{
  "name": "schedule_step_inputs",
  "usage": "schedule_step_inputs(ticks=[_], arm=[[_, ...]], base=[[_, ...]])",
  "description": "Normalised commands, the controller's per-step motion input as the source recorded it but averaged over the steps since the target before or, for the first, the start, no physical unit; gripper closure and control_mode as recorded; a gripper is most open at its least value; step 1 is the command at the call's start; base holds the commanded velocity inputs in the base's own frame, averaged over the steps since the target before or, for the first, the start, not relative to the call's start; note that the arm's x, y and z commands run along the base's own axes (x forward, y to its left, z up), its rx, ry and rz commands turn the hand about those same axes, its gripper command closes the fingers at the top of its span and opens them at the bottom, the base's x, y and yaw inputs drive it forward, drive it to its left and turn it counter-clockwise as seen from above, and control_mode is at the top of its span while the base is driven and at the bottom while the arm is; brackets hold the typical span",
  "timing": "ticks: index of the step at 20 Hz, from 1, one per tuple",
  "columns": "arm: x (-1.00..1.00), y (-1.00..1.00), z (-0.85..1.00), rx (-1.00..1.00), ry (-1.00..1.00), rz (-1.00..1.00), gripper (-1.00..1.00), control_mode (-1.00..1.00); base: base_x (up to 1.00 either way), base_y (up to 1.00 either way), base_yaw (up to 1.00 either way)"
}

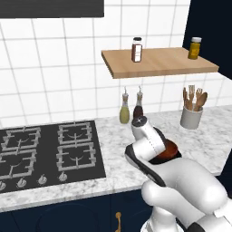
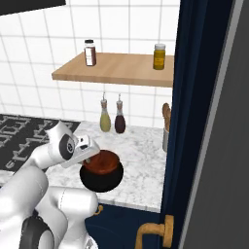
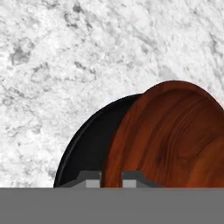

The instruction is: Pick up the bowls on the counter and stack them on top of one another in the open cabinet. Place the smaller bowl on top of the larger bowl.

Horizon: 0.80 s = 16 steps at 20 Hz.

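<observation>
Marble bench [image 2: 141,160] carries the larger bowl [image 2: 101,180]; my end effector [image 3: 111,176] pinches the smaller bowl [image 3: 175,140] by its rim, over the black one.

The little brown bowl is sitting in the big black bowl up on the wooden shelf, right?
Not quite. The brown bowl is held by the gripper over the black bowl, which is down on the marble counter, as the right base view shows. The wooden shelf holds two jars.

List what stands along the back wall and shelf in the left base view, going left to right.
Gas hob → yellow-green oil bottle → spice jar on the wooden shelf → yellow jar and, below it, the grey utensil cup.
</observation>
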Motion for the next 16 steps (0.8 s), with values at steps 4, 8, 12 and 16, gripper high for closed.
schedule_step_inputs(ticks=[4, 8, 12, 16], arm=[[-0.38, -0.18, -0.62, 0.0, -0.18, 0.0, -1.0, -1.0], [-0.44, -0.25, -0.17, 0.0, -0.2, 0.0, -1.0, -1.0], [-0.88, -0.04, 0.09, 0.07, -0.12, 0.0, -1.0, -1.0], [-0.74, -0.01, -0.44, 0.09, 0.0, 0.0, -1.0, -1.0]], base=[[0.0, 0.0, 0.0], [0.0, 0.0, 0.0], [0.0, 0.0, 0.0], [0.0, 0.0, 0.0]])
